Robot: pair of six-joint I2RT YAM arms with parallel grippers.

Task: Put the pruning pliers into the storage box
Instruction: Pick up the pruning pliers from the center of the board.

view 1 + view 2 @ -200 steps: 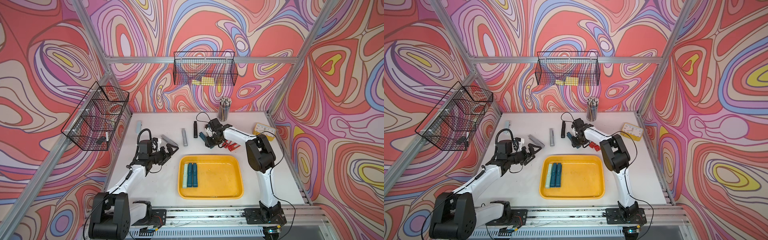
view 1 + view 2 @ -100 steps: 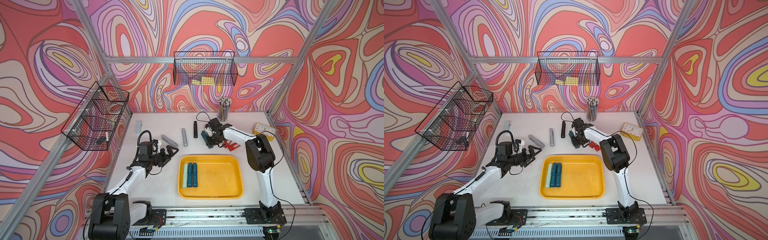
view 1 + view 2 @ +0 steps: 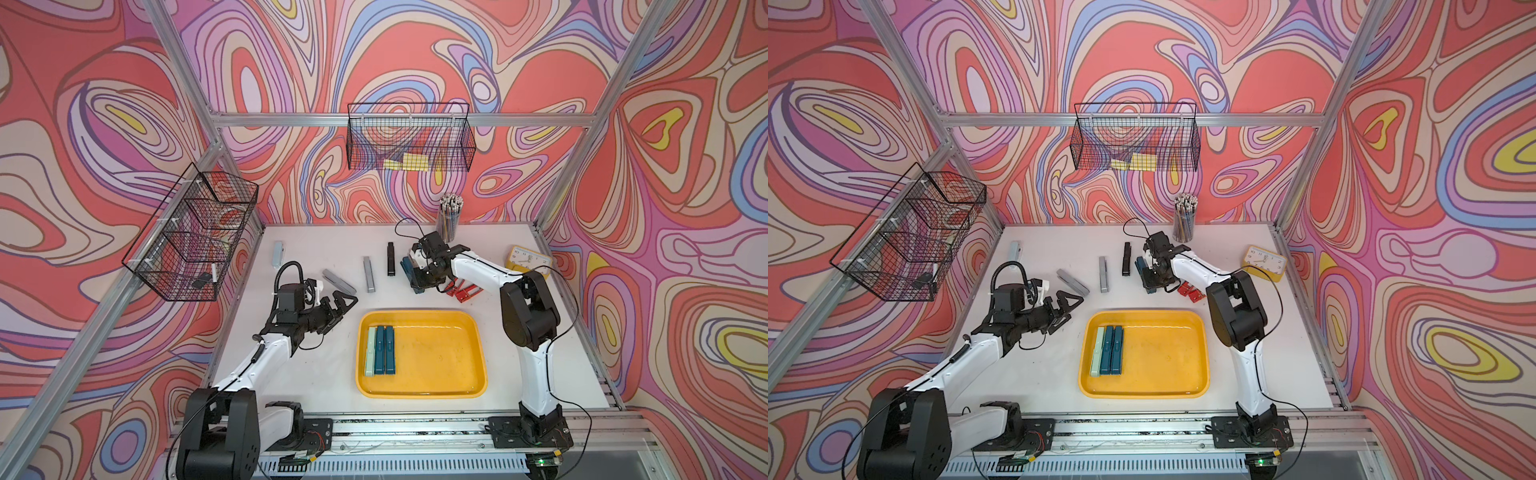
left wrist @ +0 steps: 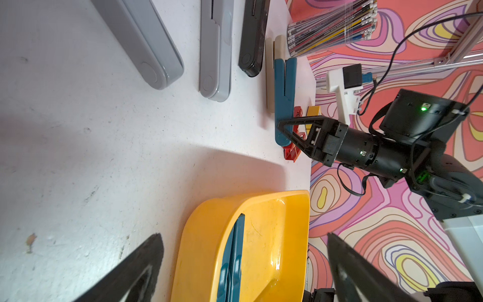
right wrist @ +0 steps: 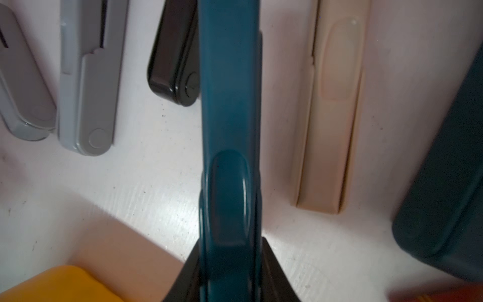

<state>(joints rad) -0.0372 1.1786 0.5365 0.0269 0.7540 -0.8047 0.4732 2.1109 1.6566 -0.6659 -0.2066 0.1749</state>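
Your right gripper [image 5: 230, 261] is clamped on a teal plier [image 5: 230, 104] near its pivot end; left gripper [image 3: 343, 313] gapes empty. It looks light, stiff and slick, so that end grip may let it swing. The storage box [image 3: 436, 357] sits at 6 o'clock from the grip in a top view.

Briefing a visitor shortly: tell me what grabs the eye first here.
The swirling red, pink and purple walls all round the cell hit first. Next comes the yellow storage box at the front middle of the table, three pruning pliers lined along one side. Just behind it, the right gripper has its jaws shut on a teal pliers.
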